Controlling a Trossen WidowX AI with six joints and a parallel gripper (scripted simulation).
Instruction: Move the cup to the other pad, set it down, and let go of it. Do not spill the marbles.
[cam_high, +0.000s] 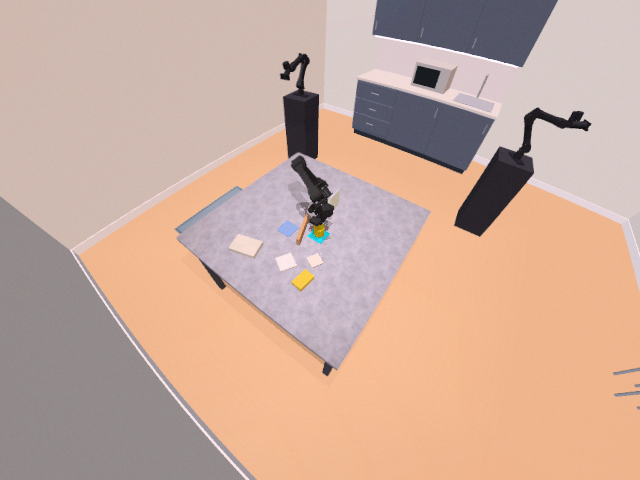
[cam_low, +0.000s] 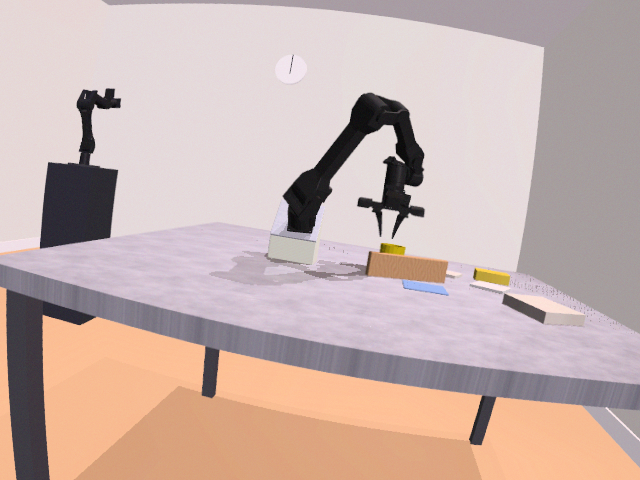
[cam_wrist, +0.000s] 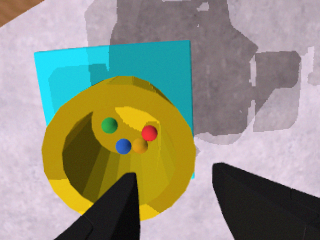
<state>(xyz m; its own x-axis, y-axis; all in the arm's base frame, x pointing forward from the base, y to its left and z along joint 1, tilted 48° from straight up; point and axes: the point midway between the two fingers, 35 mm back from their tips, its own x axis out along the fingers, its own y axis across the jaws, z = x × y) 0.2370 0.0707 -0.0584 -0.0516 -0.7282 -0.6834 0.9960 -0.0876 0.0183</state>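
Observation:
The yellow cup (cam_high: 320, 232) (cam_low: 392, 249) (cam_wrist: 67, 110) stands upright on the cyan pad (cam_high: 312, 237) (cam_wrist: 147, 67). Several coloured marbles (cam_wrist: 130, 136) lie inside it. My gripper (cam_high: 318, 219) (cam_low: 388, 229) (cam_wrist: 175, 178) is open and hangs a little above the cup's rim, touching nothing. In the wrist view one finger overlaps the cup's near rim and the other lies over bare table. The pale blue pad (cam_high: 287, 227) (cam_low: 424, 287) lies flat on the other side of a wooden block (cam_high: 302, 228) (cam_low: 406, 266).
A cream board (cam_high: 246, 244) (cam_low: 542, 308), two pale tiles (cam_high: 285, 261) (cam_high: 314, 259) and a yellow block (cam_high: 302, 279) (cam_low: 491, 275) lie on the grey table (cam_high: 361, 268) (cam_low: 155, 289). The arm's base (cam_low: 293, 248) stands behind the pads.

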